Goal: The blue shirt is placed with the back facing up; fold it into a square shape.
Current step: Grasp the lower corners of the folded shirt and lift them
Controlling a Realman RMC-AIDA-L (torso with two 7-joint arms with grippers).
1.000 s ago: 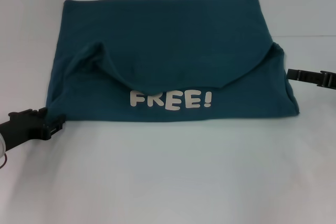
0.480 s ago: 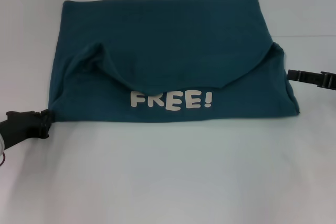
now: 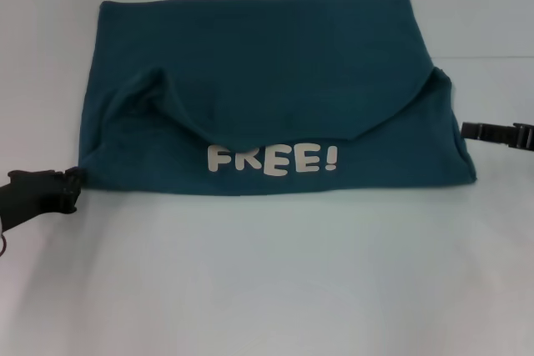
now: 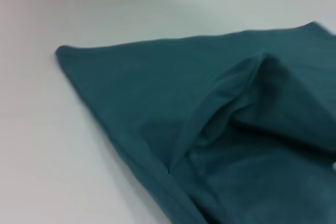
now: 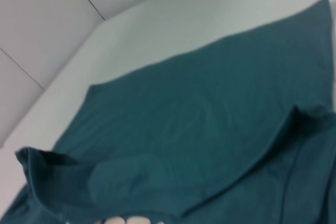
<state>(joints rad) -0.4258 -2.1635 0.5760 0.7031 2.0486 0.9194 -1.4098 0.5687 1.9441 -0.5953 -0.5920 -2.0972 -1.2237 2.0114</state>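
1. The blue shirt (image 3: 267, 93) lies partly folded on the white table (image 3: 267, 273), spread across the far half of it. A plain flap is turned toward me, and its curved edge stops just above the white letters "FREE!" (image 3: 273, 158) near the shirt's near edge.
2. My left gripper (image 3: 71, 189) sits at the shirt's near left corner, touching the fabric. Its fingers are closed on the cloth.
3. Against half a second ago, my left gripper has risen slightly. The corner that was bunched at its tip a moment ago is still bunched there.
4. A second ago the same gripper's fingers were plainly spread beside that corner.
5. My right gripper (image 3: 467, 129) hovers beside the shirt's right edge, just apart from the fabric. It has slid a little outward since the earlier frames. I cannot tell its finger state.
6. The shirt's outline and folds match the earlier frames.
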